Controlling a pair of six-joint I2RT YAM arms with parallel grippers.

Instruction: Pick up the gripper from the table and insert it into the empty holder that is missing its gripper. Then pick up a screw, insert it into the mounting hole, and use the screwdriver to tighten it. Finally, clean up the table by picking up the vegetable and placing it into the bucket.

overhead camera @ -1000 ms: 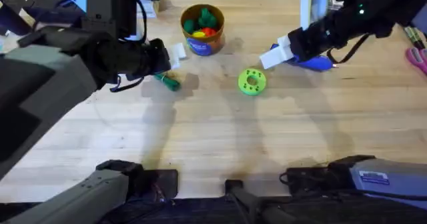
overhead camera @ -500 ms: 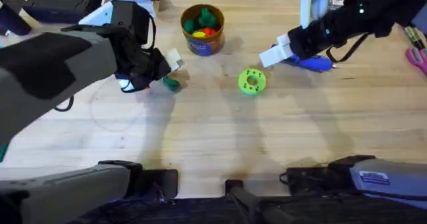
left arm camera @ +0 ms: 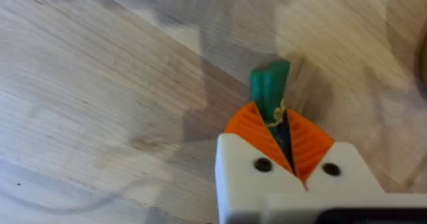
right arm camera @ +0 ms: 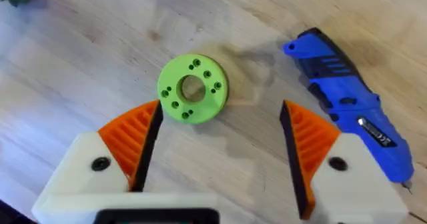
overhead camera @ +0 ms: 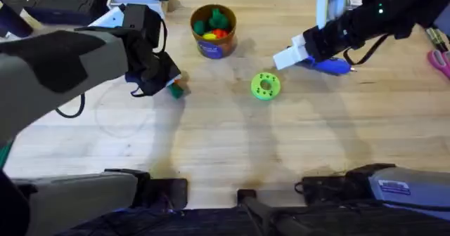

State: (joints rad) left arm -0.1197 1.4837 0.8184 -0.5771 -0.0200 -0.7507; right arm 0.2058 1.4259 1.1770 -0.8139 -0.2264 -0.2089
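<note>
table [overhead camera: 232,152]: light wood planks | lighting: even, soft shadows

Left arm reaches from lower left up into the upper left of the overhead frame, its white gripper with orange ribbed pads [left arm camera: 283,141] closed on something. Right arm extends to the upper right, white orange-padded gripper [right arm camera: 220,141] spread wide, nothing between fingers.

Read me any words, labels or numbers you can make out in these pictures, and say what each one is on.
None can be read.
The bucket: its blue wall carries a label, too small to read.
The screwdriver: a small silver mark, too blurred to read.
The right arm's base: a white sticker with dark print, too small to read.
</note>
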